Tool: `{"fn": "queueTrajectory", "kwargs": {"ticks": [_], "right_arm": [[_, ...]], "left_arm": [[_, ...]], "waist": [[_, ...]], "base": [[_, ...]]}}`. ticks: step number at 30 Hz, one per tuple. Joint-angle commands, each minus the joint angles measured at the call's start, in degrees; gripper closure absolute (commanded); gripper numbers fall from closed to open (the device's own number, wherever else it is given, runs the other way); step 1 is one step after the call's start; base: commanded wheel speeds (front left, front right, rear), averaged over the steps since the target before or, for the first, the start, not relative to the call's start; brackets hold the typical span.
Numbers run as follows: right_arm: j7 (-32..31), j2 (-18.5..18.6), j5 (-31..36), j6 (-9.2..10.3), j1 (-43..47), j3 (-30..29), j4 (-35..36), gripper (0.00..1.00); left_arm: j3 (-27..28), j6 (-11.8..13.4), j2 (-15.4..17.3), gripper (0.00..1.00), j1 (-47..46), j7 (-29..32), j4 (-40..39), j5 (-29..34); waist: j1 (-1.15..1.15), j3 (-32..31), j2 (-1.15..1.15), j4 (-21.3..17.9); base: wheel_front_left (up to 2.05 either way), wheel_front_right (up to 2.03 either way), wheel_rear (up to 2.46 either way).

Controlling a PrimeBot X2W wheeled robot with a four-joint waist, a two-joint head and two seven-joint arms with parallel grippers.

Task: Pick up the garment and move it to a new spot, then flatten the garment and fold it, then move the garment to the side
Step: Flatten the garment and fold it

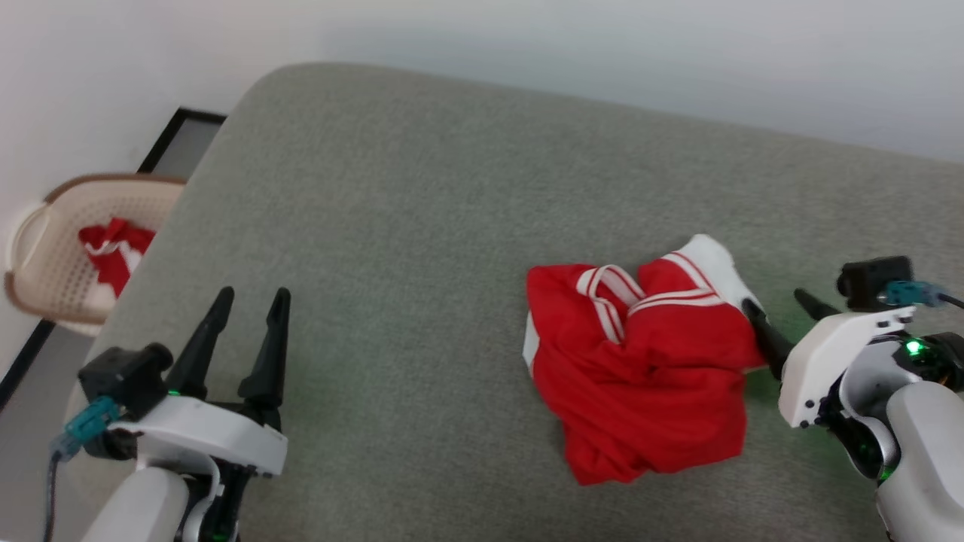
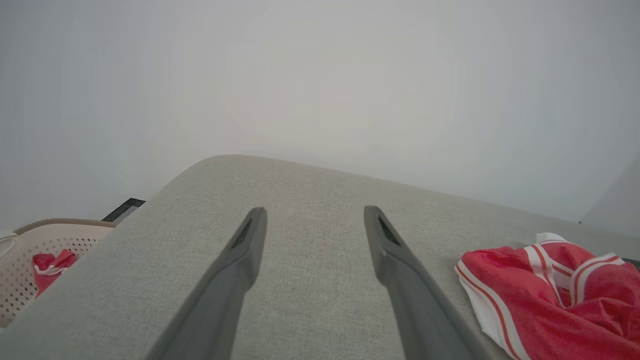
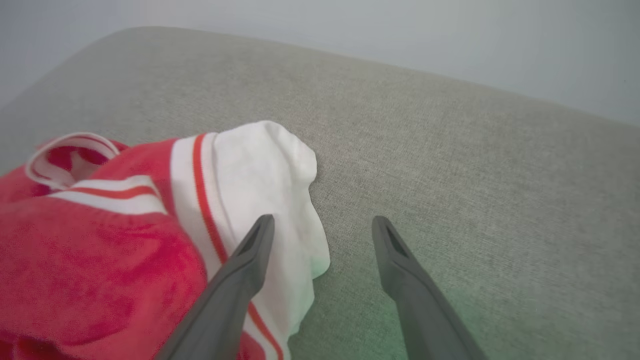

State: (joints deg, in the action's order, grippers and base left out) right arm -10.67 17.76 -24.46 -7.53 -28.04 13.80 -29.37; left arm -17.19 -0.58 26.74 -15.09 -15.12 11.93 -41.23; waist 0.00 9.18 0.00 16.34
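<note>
The garment (image 1: 640, 376), a red jersey with white sleeves and red-and-white stripe trim, lies crumpled in a heap on a grey-green upholstered surface (image 1: 422, 196). Its striped neckband is turned up near the top of the heap and one white sleeve (image 3: 260, 170) sticks out at the far right corner. Any print on it is lost in the folds, so no writing can be read. The right end effector (image 1: 772, 299) sits just beside the garment's right edge with its two dark fingers spread apart and gripping nothing. In the right wrist view (image 3: 324, 218) one finger lies over the white sleeve and the other over bare upholstery; whether the finger touches the cloth cannot be told. A green light (image 1: 913, 348) glows on that wrist. The left end effector (image 1: 254, 293) is well apart from the garment, to its left, fingers likewise spread wide and empty above the bare surface (image 2: 315, 210). Farther left of the garment, past the surface's edge, stands a beige perforated basket (image 1: 45, 263) holding a small red-and-white cloth (image 1: 113, 248).
</note>
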Motion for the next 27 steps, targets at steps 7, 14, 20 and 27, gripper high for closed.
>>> {"fn": "queueTrajectory", "kwargs": {"ticks": [7, 14, 20, 27], "right_arm": [[-4.8, 1.3, -1.4, 0.08, -4.0, 4.9, -7.4, 0.00], [-3.7, 2.1, -1.9, 0.11, -6.6, 7.6, -11.3, 1.00], [-2.3, 4.0, -3.9, 0.10, -7.8, 7.0, -9.7, 1.00], [-4.9, 8.3, -6.0, 0.09, -4.3, 2.9, -3.8, 1.00]], "left_arm": [[0.3, -1.7, -2.4, 0.00, -2.4, 0.0, 2.5, 1.7], [1.9, -3.0, -3.9, 0.00, -3.2, 0.0, 4.5, 3.1], [4.0, -3.7, -3.9, 0.00, -1.9, 0.0, 5.5, 3.8], [6.0, -4.2, -3.3, 0.00, -0.3, 0.0, 5.6, 4.5]], "waist": [[0.00, 4.1, 0.00, 4.0], [0.00, 4.4, 0.00, 4.3], [0.00, 3.0, 0.00, 2.9], [0.00, 1.0, 0.00, 0.2]], "base": [[0.00, 0.00, 0.00], [0.00, 0.00, 0.00], [0.00, 0.00, 0.00], [0.00, 0.00, 0.00]]}}
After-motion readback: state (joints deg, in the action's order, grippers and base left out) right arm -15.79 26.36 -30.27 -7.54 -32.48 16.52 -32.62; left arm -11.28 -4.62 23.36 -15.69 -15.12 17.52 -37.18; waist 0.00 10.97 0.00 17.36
